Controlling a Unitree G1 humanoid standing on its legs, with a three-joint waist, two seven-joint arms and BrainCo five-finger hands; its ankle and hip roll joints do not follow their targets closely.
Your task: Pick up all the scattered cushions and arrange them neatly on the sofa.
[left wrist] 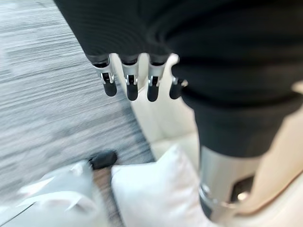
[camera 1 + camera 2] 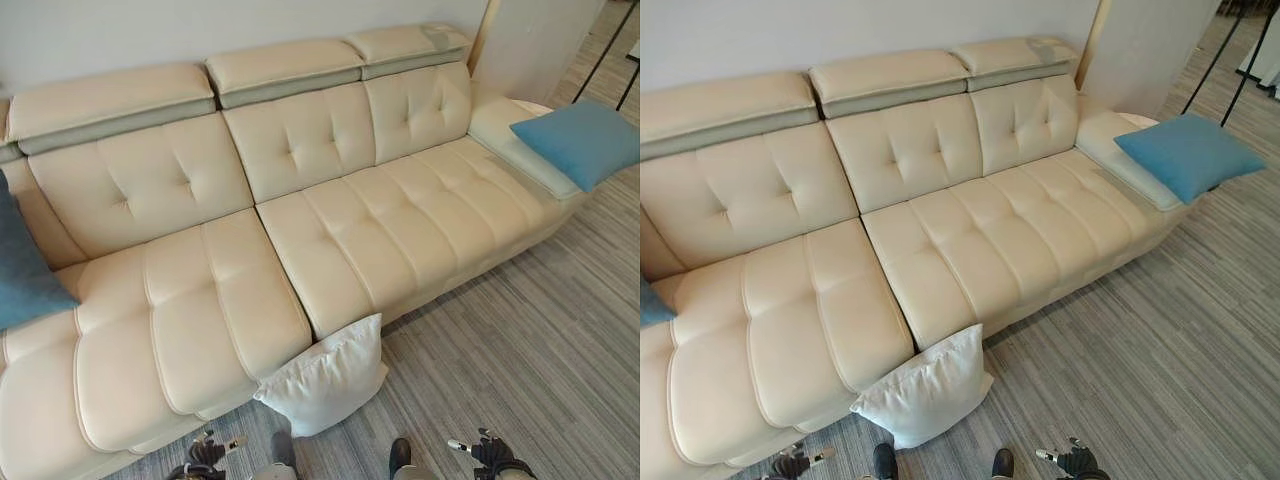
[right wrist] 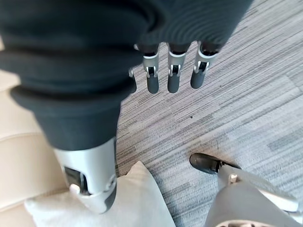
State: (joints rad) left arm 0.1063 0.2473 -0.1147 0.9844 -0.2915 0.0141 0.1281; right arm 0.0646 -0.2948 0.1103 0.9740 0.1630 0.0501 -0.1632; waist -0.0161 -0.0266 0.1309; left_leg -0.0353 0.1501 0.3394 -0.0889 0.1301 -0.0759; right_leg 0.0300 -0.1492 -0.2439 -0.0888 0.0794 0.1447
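A white cushion (image 2: 325, 380) stands on the carpet, leaning against the front of the cream sofa (image 2: 400, 220) near its middle seam. A light blue cushion (image 2: 580, 140) lies on the sofa's right end, hanging over the edge. A dark blue cushion (image 2: 20, 265) rests on the seat at the far left. My left hand (image 2: 205, 455) hangs low just left of the white cushion, and my right hand (image 2: 492, 455) hangs over the carpet to its right. In the wrist views the left hand's fingers (image 1: 131, 85) and the right hand's fingers (image 3: 173, 78) are straight and hold nothing.
Grey striped carpet (image 2: 540, 340) spreads in front of the sofa and to its right. A white wall panel (image 2: 530, 50) stands behind the sofa's right end. Thin black stand legs (image 2: 612, 55) rise at the far right.
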